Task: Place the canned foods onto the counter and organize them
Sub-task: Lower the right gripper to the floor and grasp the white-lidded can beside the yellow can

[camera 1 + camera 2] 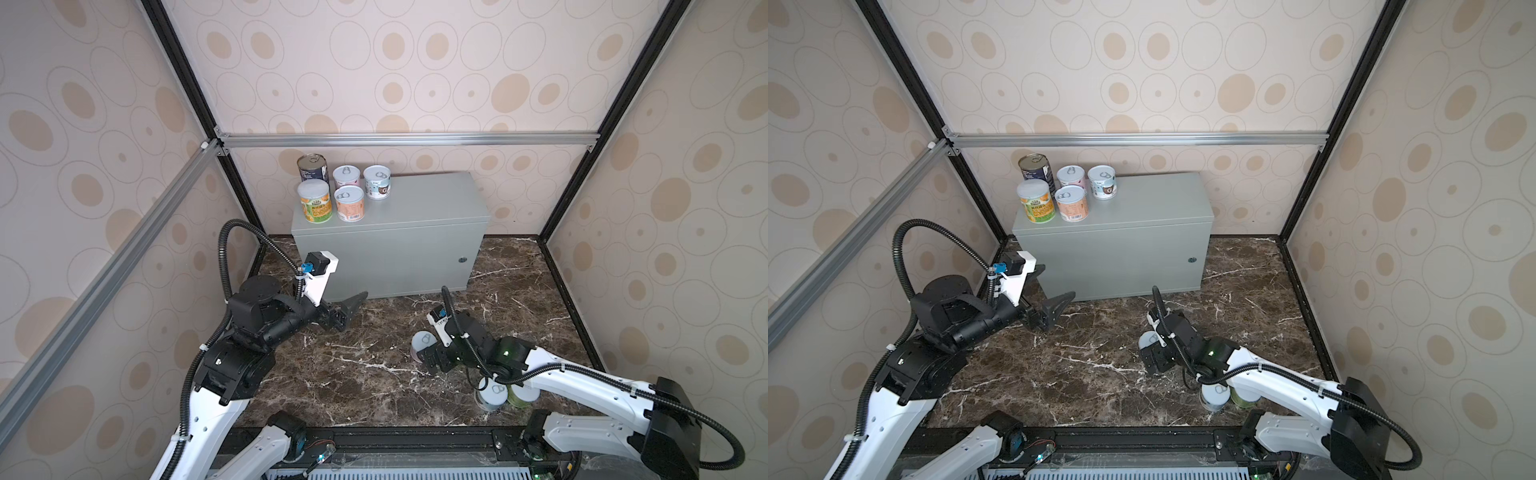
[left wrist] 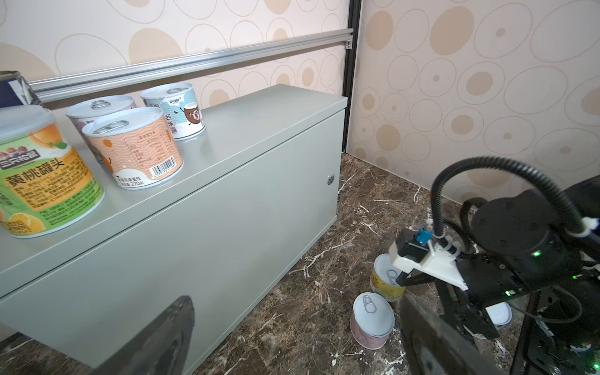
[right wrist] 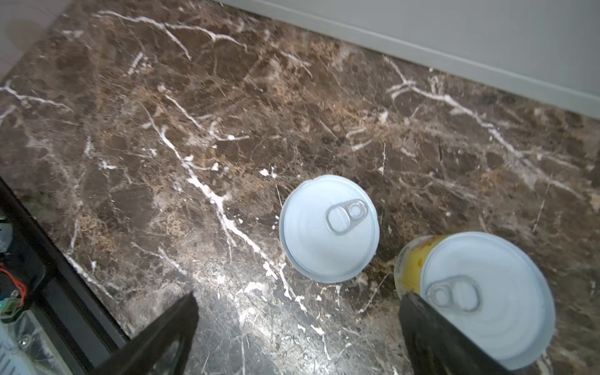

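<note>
1. Starting at the L side: the left gripper has its jaws fully apart and nothing in it. It sits high by the counter, near the 7 o'clock corner. It is free, so better keep it clear.
2. Five cans stand upright on the counter's 9 o'clock end, in 2 rows: dark-blue can, orange-green can, pink can, peach can, white-teal can. The 3 o'clock half of the top is bare.
3. The right gripper hangs over the marble floor at approx. 5 o'clock, jaws wide, holding nothing.
4. Step in hand, I judge: picking a can. The pale-lid can lies ahead of the open jaws; the yellow can is just beside one finger.
5. Advice: put the jaws around one can only, go down to mid-height of its wall, then close. The neighbour is near & may get knocked.
6. The white can & the green can wait under the R forearm, also approx. 5 o'clock.
</note>
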Available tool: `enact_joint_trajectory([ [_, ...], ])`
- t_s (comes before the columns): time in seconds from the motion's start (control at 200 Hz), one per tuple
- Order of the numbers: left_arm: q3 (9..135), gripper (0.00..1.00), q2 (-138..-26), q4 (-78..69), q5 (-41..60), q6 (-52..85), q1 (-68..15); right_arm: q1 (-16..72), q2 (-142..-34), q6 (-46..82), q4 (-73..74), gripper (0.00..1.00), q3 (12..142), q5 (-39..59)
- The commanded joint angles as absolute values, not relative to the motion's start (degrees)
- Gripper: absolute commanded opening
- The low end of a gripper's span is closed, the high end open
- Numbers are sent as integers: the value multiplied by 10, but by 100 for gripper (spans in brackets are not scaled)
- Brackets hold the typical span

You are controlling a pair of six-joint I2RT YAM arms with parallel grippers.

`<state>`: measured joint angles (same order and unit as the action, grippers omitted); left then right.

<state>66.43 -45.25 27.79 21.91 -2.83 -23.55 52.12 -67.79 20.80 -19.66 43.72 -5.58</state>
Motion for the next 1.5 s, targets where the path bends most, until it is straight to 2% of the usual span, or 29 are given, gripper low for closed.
enact_joint_trajectory([
  [0.0, 665, 98, -448, 263, 238, -40, -233, 523, -706, 259, -219, 100, 459, -75],
  [0.54, 665, 98, -438, 265, 250, -56, -233, 523, -869, 322, -197, 98, 507, -107],
  [0.94, 654, 98, -436, 255, 243, -55, -234, 523, -918, 309, -149, 83, 523, -145],
  [1.065, 653, 98, -436, 253, 242, -55, -234, 523, -918, 302, -144, 74, 525, -153],
  [1.25, 654, 98, -438, 257, 255, -57, -233, 524, -882, 256, -137, 62, 533, -152],
  [1.495, 674, 98, -455, 285, 290, -62, -234, 524, -814, 187, -226, 58, 617, -164],
])
